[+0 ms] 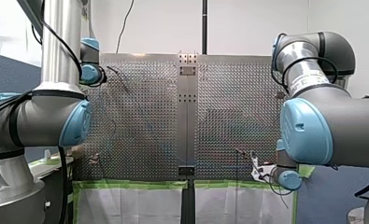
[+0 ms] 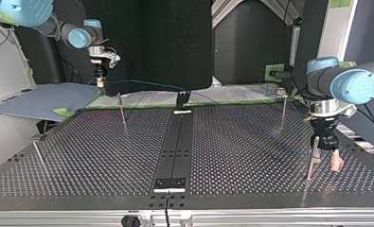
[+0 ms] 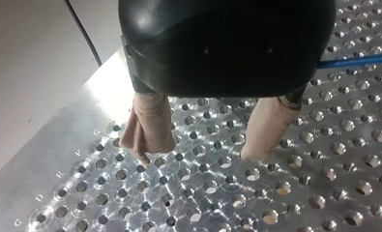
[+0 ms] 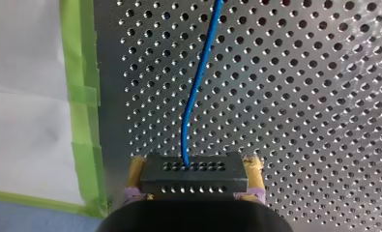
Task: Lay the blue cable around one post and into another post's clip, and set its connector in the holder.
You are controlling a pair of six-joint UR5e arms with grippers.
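My right gripper [image 4: 195, 164] is clamped on the black connector [image 4: 191, 180], its yellow pads pressed against the connector's two ends. It holds the connector above the perforated table [image 2: 232, 156], close to the corner edged with green tape [image 4: 84, 96]. The blue cable [image 4: 198, 87] leaves the connector's face and runs forward over the holes, away from that taped edge. In the top view this cable [image 2: 142, 84] hangs in a shallow line along the table's far edge, from the gripper toward the middle. Beyond that its course is too faint to follow, though a blue stretch that is probably the same cable lies on the table beside my left gripper [image 3: 201, 152]. That gripper hangs low over the table near its side edge. Its beige-padded fingers [image 3: 150, 121] are apart, with only bare holes between them. In the top view it stands just beside a thin upright post [image 2: 309, 171] at that edge. Other thin posts rise near the far edge [image 2: 122, 111] and the opposite side edge [image 2: 38, 156], and none of them visibly has the cable around it.
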